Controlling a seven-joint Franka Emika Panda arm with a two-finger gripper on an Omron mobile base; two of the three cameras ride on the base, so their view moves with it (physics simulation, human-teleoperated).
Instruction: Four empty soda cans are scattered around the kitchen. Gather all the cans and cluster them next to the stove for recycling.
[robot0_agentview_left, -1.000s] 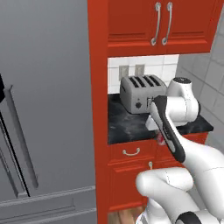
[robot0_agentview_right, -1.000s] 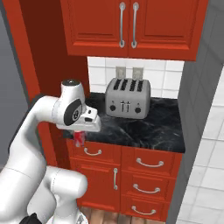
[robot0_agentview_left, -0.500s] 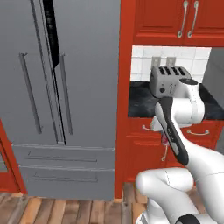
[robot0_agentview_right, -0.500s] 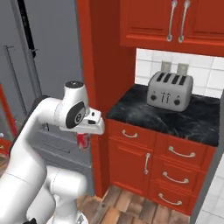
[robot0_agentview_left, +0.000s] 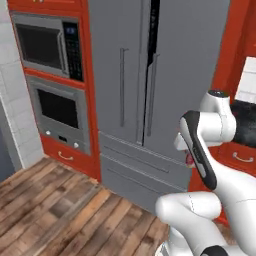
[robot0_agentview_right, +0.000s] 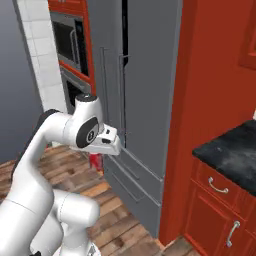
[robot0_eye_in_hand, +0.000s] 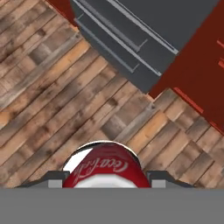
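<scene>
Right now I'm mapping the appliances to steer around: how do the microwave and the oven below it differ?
The microwave sits higher in the red cabinet column, with its control panel down its right side. The oven sits lower, looks taller, and has knobs in a row under its window. Both are built-in, grey-framed, with dark windows, left of the fridge.

Two base cameras look forward from behind the arm, left and right, sharing the grey refrigerator (robot0_agentview_left: 150, 85) close ahead. The hand camera faces straight down over the wooden floor (robot0_eye_in_hand: 65, 92).
</scene>
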